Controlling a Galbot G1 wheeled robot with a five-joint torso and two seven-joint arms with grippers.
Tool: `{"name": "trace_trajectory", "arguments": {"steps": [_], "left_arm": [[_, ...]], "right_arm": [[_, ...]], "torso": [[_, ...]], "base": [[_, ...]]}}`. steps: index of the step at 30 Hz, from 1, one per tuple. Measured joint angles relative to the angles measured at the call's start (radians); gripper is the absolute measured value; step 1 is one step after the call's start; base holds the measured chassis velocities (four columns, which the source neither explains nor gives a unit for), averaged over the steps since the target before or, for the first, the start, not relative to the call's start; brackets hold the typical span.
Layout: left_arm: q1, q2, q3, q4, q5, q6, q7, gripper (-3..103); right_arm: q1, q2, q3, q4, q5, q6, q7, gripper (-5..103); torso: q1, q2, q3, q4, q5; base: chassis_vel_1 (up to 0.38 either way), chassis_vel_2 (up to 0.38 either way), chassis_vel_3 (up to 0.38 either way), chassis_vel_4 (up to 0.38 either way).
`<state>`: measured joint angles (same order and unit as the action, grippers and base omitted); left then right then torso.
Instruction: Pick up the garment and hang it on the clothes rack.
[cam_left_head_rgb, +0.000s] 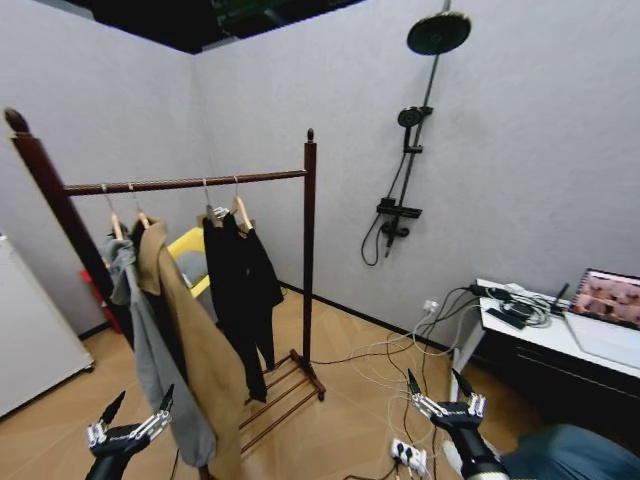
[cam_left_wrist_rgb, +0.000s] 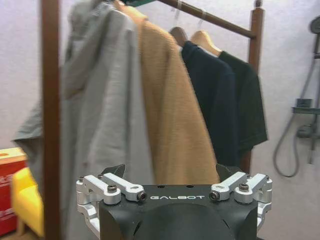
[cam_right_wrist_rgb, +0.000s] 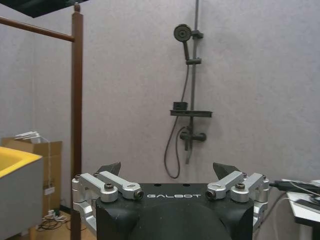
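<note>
Down low and closest, the left end effector (cam_left_head_rgb: 136, 408) hangs with its fingers spread apart, holding nothing, just in front of the hem of the grey jacket (cam_left_head_rgb: 150, 350). The right end effector (cam_left_head_rgb: 440, 385) sits off to the other side, fingers also apart and empty, above the cables (cam_left_head_rgb: 400, 360) strewn on the floor (cam_left_head_rgb: 340, 420) and next to the white worktop (cam_left_head_rgb: 560, 335) with a laptop (cam_left_head_rgb: 612, 300).

Beyond them stands the rack (cam_left_head_rgb: 309, 250), its rail (cam_left_head_rgb: 190, 183) carrying everything on hangers. The grey jacket is nearest the left post, then the tan coat (cam_left_head_rgb: 195, 340). The garment (cam_left_head_rgb: 240, 290) hangs after that, toward the right post, already on the rail, up and to the right of the left end effector and well apart from both. From the left wrist it shows past the tan coat (cam_left_wrist_rgb: 172, 110), the dark garment (cam_left_wrist_rgb: 225, 105) on a light wooden hanger (cam_left_wrist_rgb: 205, 40).

On the far wall is a shower (cam_left_head_rgb: 415, 130).
</note>
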<state>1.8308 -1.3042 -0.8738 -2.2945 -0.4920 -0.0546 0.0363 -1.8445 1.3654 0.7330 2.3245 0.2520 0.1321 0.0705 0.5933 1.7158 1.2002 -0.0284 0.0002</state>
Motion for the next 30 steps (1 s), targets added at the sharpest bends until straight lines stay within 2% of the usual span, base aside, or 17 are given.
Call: {"name": "trace_trajectory", "arguments": {"steps": [30], "left_arm": [[0.0,0.0,0.0,0.0,0.0,0.0,0.0,100]], "right_arm": [[0.0,0.0,0.0,0.0,0.0,0.0,0.001,100]], "torso": [[0.0,0.0,0.0,0.0001,-0.0001]], "base": [[-0.123,-0.124,-0.125,-0.128]]}}
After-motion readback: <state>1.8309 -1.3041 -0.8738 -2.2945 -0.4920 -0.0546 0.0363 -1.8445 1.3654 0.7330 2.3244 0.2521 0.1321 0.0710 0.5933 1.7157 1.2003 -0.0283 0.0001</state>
